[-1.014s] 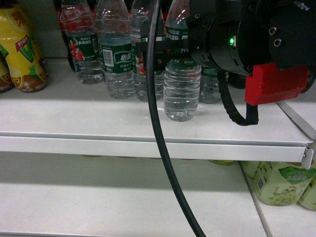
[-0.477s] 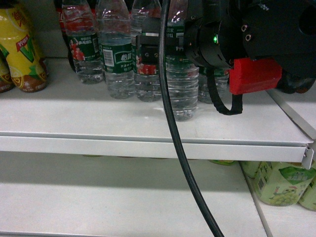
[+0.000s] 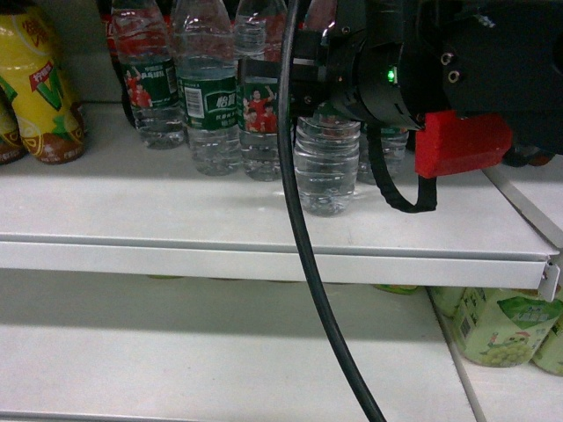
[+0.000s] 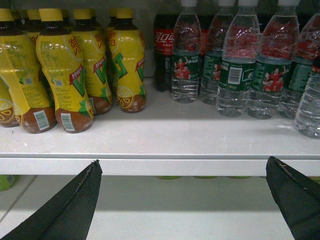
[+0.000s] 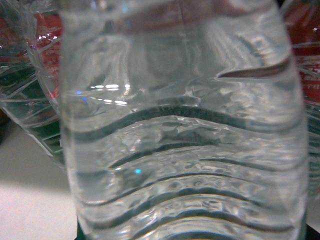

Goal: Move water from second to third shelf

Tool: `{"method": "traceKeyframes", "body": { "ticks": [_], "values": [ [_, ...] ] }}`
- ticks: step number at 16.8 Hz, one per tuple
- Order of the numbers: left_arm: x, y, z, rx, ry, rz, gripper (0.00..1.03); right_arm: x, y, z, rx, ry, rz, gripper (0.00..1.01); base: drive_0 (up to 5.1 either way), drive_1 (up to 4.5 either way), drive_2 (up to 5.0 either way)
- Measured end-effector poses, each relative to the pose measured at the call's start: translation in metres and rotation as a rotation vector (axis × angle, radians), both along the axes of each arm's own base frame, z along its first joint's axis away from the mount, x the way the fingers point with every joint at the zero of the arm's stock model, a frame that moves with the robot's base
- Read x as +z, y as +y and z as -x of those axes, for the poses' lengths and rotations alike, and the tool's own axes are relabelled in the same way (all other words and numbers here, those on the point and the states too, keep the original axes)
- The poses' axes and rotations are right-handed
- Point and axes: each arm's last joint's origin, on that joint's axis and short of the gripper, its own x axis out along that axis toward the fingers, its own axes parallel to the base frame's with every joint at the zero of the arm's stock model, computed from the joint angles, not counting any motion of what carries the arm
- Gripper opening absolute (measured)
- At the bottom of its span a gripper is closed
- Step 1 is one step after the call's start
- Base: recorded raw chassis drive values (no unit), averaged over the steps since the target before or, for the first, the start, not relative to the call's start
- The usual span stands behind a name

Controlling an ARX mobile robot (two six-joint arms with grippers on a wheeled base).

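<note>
Water (image 3: 326, 167), clear and ribbed, stands upright on shelf (image 3: 176, 220).

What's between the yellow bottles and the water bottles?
In the left wrist view, one dark cola bottle stands at the back between the yellow bottles and the water bottles. In front of it, the shelf is bare.

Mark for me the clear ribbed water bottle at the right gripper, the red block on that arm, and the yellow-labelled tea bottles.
clear ribbed water bottle (image 3: 325, 171), head view, ribbed lower body.
red block (image 3: 462, 145), head view, front face.
yellow-labelled tea bottles (image 4: 67, 75), left wrist view, label of a front bottle.
</note>
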Motion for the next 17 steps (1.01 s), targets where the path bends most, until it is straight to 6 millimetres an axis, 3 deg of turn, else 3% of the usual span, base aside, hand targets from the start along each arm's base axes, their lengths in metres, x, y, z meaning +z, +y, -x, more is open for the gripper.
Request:
{"method": "traceKeyframes", "body": {
  "ticks": [3, 7, 13, 17],
  "values": [
    [0.000, 0.000, 0.000, 0.000, 0.000, 0.000, 0.98, 0.003, -0.008, 0.017, 0.018, 0.016, -0.031, 0.44, 0.0, 0.00, 0.0],
    [0.000, 0.000, 0.000, 0.000, 0.000, 0.000, 0.98, 0.007, -0.029, 0.056, 0.030, 0.044, -0.051, 0.44, 0.0, 0.00, 0.0],
    [0.000, 0.000, 0.000, 0.000, 0.000, 0.000, 0.98, 0.033, -0.080, 0.131, 0.012, -0.050, -0.026, 0.43, 0.0, 0.00, 0.0],
    [0.000, 0.000, 0.000, 0.000, 0.000, 0.000, 0.98, 0.039, -0.119, 0.173, -0.073, -0.073, 0.039, 0.43, 0.0, 0.00, 0.0]
  ]
}}
